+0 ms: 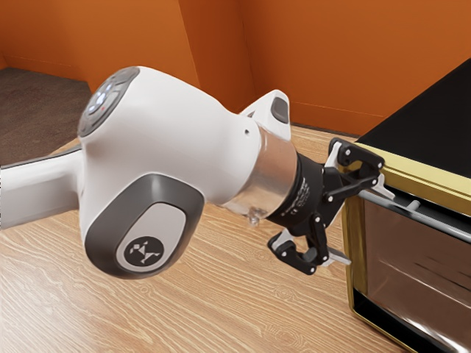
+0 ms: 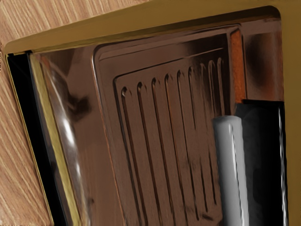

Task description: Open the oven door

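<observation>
fingers parted, a black gripper hangs at the near end of the handle along the top of the oven door; closing off-center there, it could slip off or scrape the glass.

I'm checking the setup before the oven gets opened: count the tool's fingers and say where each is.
2. On the tool, the upper finger is up by the oven's handle; the lower finger is apart from it, below.
</observation>
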Tool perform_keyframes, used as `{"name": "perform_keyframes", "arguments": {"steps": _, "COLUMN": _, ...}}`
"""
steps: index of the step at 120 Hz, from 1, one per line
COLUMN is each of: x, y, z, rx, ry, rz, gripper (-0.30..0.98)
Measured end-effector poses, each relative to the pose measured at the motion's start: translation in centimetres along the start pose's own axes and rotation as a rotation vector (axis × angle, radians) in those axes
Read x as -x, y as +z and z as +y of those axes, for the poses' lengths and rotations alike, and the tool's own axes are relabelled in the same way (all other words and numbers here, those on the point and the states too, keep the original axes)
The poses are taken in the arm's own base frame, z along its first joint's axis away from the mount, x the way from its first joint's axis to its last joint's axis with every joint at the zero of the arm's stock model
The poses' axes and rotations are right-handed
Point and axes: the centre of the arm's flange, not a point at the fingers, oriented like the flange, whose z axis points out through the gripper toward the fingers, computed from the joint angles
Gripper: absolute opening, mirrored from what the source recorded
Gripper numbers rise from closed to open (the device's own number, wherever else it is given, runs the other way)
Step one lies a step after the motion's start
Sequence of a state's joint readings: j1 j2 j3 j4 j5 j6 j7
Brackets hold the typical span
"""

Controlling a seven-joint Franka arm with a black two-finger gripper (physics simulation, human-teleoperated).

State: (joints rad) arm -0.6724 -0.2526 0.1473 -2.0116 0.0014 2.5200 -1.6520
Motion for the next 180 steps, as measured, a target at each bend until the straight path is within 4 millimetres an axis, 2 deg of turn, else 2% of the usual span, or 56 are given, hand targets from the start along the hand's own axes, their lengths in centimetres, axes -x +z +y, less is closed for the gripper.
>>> {"name": "perform_keyframes", "arguments": {"steps": 20, "x": 0.0, "y": 0.3, "z": 0.1, "rx": 0.006, "ry": -0.059, "rz": 0.001, "gripper": 0.68}}
{"name": "perform_keyframes", "arguments": {"steps": 54, "x": -0.4, "y": 2.1, "z": -0.2, "rx": -0.008, "ry": -0.137, "rz": 0.013, "gripper": 0.68}}
{"name": "perform_keyframes", "arguments": {"steps": 82, "x": -0.8, "y": 2.2, "z": -0.1, "rx": -0.002, "ry": -0.195, "rz": 0.007, "gripper": 0.68}}
{"name": "perform_keyframes", "arguments": {"steps": 92, "x": -1.7, "y": 2.2, "z": -0.2, "rx": 0.000, "ry": -0.231, "rz": 0.009, "gripper": 0.68}}
{"name": "perform_keyframes", "arguments": {"steps": 108, "x": -2.0, "y": 2.4, "z": -0.7, "rx": -0.003, "ry": -0.264, "rz": 0.001, "gripper": 0.68}}
{"name": "perform_keyframes", "arguments": {"steps": 118, "x": -1.7, "y": 2.4, "z": -2.6, "rx": -0.010, "ry": -0.263, "rz": 0.003, "gripper": 0.68}}
{"name": "perform_keyframes", "arguments": {"steps": 140, "x": -1.1, "y": 0.6, "z": -5.8, "rx": 0.002, "ry": -0.264, "rz": -0.004, "gripper": 0.69}}
{"name": "perform_keyframes", "arguments": {"steps": 156, "x": 0.0, "y": -0.4, "z": -9.7, "rx": 0.009, "ry": -0.242, "rz": 0.012, "gripper": 0.69}}
{"name": "perform_keyframes", "arguments": {"steps": 180, "x": 1.8, "y": -4.0, "z": -16.1, "rx": 0.083, "ry": -0.219, "rz": 0.084, "gripper": 0.68}}
